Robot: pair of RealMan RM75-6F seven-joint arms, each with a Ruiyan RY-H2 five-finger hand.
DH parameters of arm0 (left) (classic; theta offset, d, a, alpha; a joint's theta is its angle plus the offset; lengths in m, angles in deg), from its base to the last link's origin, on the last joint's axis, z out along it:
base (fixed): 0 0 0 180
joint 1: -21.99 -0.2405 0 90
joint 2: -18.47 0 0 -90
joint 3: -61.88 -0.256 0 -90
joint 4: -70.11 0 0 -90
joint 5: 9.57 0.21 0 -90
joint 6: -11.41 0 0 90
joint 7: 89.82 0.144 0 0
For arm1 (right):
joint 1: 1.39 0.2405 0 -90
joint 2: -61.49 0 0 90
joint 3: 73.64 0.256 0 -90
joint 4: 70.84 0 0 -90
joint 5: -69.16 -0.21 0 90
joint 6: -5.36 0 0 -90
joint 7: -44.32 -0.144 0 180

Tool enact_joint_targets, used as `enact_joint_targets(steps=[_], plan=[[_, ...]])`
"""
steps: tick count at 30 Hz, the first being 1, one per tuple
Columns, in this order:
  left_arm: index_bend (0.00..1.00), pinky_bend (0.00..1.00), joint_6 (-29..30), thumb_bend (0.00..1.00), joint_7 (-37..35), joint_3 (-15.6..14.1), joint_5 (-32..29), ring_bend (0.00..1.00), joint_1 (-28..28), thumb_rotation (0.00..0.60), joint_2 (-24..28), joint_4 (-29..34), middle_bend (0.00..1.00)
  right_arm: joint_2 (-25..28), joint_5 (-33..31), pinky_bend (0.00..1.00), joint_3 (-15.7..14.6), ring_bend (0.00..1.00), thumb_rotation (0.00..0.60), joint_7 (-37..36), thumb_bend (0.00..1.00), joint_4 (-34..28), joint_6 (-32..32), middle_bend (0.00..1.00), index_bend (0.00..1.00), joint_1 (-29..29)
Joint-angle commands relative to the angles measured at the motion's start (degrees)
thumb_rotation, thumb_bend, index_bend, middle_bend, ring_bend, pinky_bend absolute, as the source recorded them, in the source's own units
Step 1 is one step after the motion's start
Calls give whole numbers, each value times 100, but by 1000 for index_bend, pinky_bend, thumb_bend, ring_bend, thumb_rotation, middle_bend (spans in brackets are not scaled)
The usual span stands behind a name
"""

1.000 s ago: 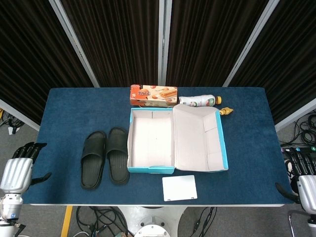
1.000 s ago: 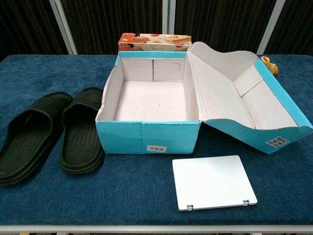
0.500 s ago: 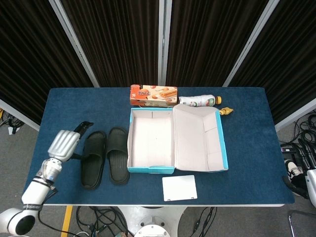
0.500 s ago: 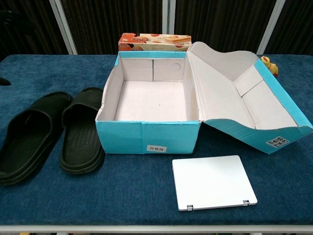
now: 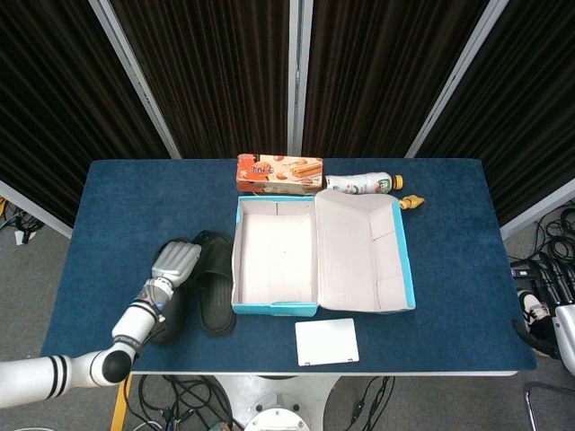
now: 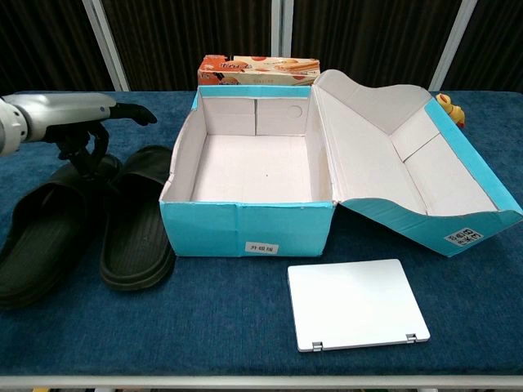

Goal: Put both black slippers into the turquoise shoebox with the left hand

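Here, label by label:

Left hand [image 5: 177, 261]: is down at the toe ends of the two slippers; in the chest view its fingers [image 6: 82, 147] hang down apart, nearly at the far end of the outer slipper, and hold nothing.

Outer slipper [image 6: 41, 237]: lies on the table [image 5: 117, 197], partly hidden under the hand and forearm in the head view.

Inner slipper [image 5: 214, 296]: lies just beside the outer one, at 3 o'clock of it, and just beside the left wall of the shoebox.

Long axis: both slippers run from 12 to 6 o'clock, roughly parallel to the left wall of the box; the hand sits at their 12 o'clock ends.

Shoebox [image 5: 274, 308]: turquoise, open and bare inside, at 3 o'clock of the hand; its lid [image 5: 368, 251] is folded out at 3 o'clock of the tray.

Right hand [image 5: 559, 314]: at the 3 o'clock edge of the head view, off the table, well apart from the slippers; its state cannot be told.

Nearer hand: the left, by far.

Judgement: the coming move is a closing of the fingers on a slipper, then a carry toward 3 o'clock over the box wall.

Task state: neither slipper is in the box yet.
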Motion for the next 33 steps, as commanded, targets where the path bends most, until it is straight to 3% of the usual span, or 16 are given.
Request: enact_joint_targets(steps=[1,11,15,19,22,33], plan=[[63,780,-85,0,193,-59,-465,609,305,600,-272,-261,35,-12,-13,0,-2,0,600,-15,118,15,-42,0,0,25],[63,780,0,0,576,-175,-1612,634,826,600,-694,-751,39,-27,-75,0,-5,0,600,-92,118,85,-103,0,0,45],[160,785,35,0,573,-185,-1898,690,932,600,-850,-976,154,-46,-78,0,-9,0,600,-124,118,118,-118,0,0,54],[401,816,97,0,363,-142,-1860,793,890,600,-956,-1102,390,-53,-101,0,-10,0,600,-146,118,130,-132,0,0,56],[479,841,32,12,227,-117,-1811,832,864,600,-893,-1053,476,-63,-105,0,-16,0,600,-157,117,138,-136,0,0,54],[491,848,336,60,-78,-50,-1364,842,716,600,-190,-330,494,-47,-54,0,2,0,600,-151,118,126,-67,0,0,60]])
